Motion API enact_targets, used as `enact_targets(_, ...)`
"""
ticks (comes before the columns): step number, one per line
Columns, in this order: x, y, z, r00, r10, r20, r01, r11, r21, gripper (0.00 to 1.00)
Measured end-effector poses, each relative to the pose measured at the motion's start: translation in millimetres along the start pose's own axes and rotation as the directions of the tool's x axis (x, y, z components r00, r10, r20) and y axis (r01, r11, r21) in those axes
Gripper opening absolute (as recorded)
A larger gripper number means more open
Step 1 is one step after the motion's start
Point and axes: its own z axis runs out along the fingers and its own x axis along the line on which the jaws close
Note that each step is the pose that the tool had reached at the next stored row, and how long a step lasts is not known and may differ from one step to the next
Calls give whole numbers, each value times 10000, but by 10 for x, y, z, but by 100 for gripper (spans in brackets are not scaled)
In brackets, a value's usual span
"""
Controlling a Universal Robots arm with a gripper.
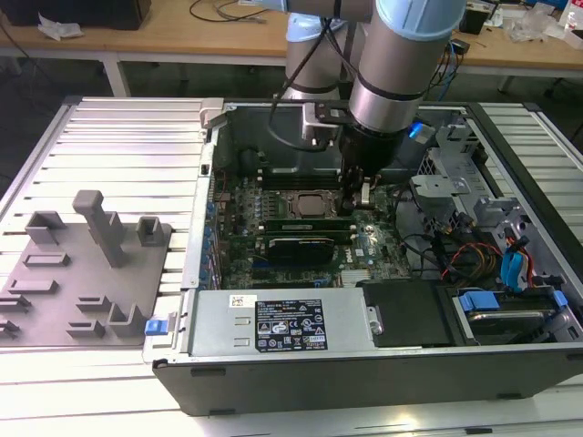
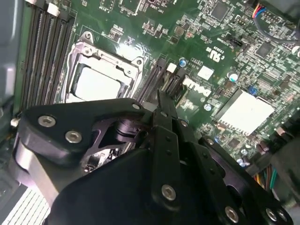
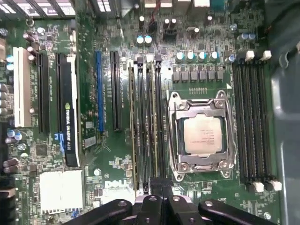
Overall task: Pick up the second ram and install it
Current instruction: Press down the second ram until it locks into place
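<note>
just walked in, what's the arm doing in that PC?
The arm has its claw down inside the open case, over the motherboard next to the CPU socket. It sits at one end of the ram slots, where a green ram stick looks seated. It's not gripping it.

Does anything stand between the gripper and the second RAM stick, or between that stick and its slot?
Nothing visible does. The black gripper sits at one end of the narrow green RAM stick, already upright among the black slot rails beside the silver processor socket. Seating unclear.
</note>
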Motion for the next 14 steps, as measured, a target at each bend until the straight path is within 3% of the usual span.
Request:
enact_targets(2,4,-8,139,10000,-22,-3,22,10000,-1,11)
enact_targets(6,7,-5,195,10000,-36,-3,36,10000,-1,11)
enact_targets(9,6,3,196,10000,-38,6,38,10000,11,11)
enact_targets(11,4,19,120,10000,-39,9,39,10000,62,11)
enact_targets(12,5,56,95,10000,-41,10,41,9999,110,11)
enact_targets(14,14,205,101,10000,-44,8,44,9999,145,11)
